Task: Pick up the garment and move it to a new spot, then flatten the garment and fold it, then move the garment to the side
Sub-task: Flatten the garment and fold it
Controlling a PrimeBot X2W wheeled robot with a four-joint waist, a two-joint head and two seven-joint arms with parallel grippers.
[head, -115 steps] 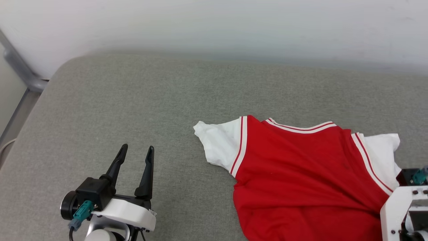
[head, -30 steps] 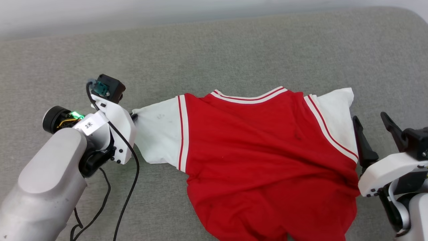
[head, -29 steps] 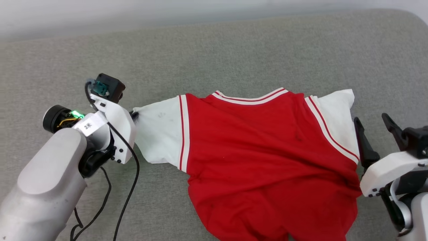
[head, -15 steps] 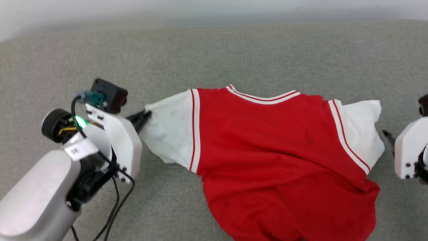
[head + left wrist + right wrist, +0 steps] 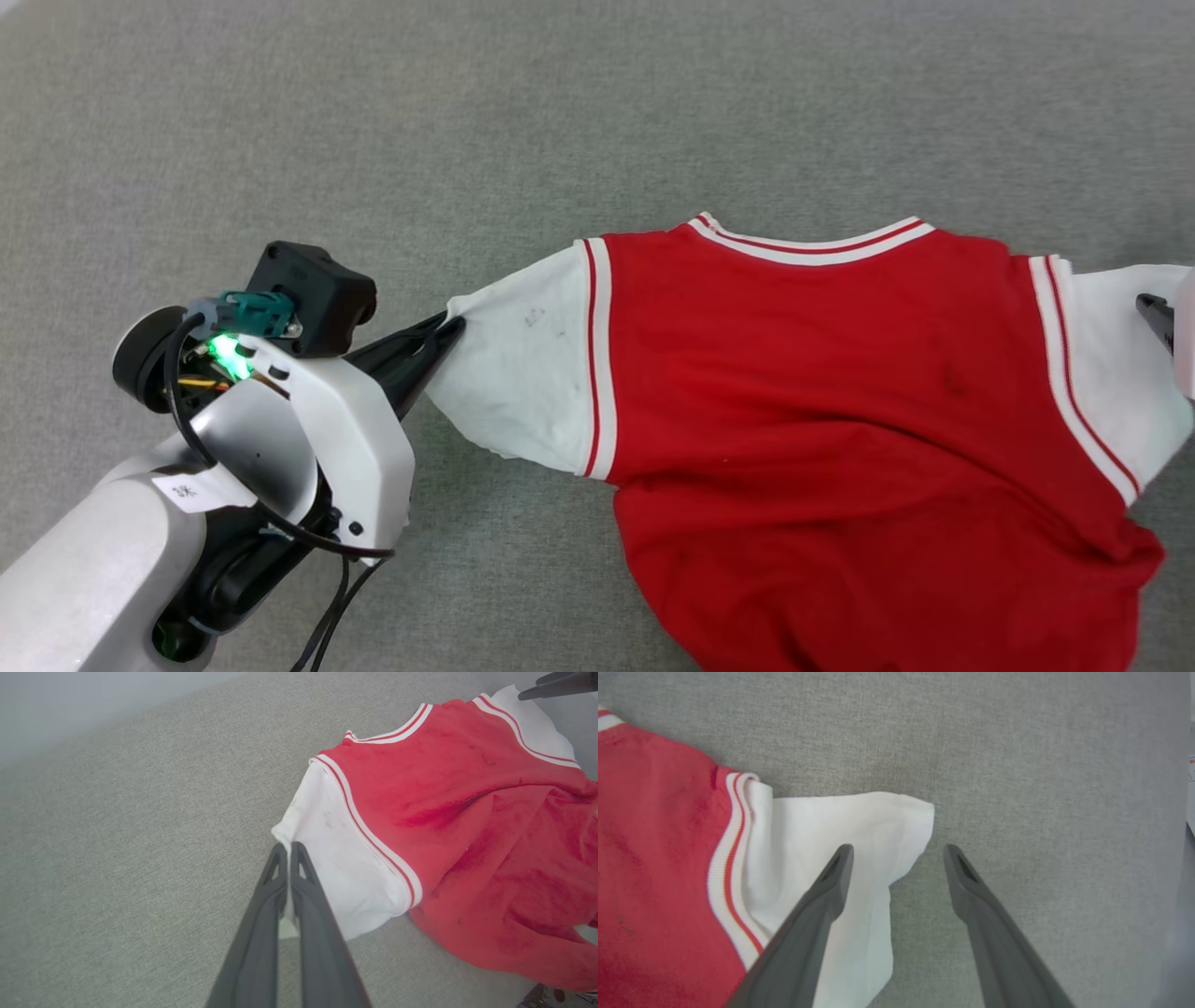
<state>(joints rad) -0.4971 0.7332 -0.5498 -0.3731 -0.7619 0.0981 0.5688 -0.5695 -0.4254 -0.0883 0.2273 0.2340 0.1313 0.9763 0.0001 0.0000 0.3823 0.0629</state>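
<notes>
The garment [image 5: 840, 401] is a red T-shirt with white sleeves and striped trim, lying rumpled on the grey cushion with its plain side up. My left gripper [image 5: 448, 329] is shut on the tip of the garment's left white sleeve [image 5: 523, 373], which is drawn taut. In the left wrist view the two fingers [image 5: 287, 851] pinch that sleeve [image 5: 336, 868]. My right gripper [image 5: 899, 848] is open above the other white sleeve [image 5: 840, 821], one finger over the cloth and one over the bare cushion. One of its fingertips [image 5: 1158, 313] shows at the head view's right edge.
The grey fabric cushion [image 5: 373, 121] stretches wide to the left and far side of the garment. A black cable [image 5: 322, 621] hangs from my left arm near the bottom left.
The head camera has tilted down and closer, so the wall has left the picture. My left gripper has closed on the left sleeve, now pulled taut. The right gripper has come over the right sleeve.
</notes>
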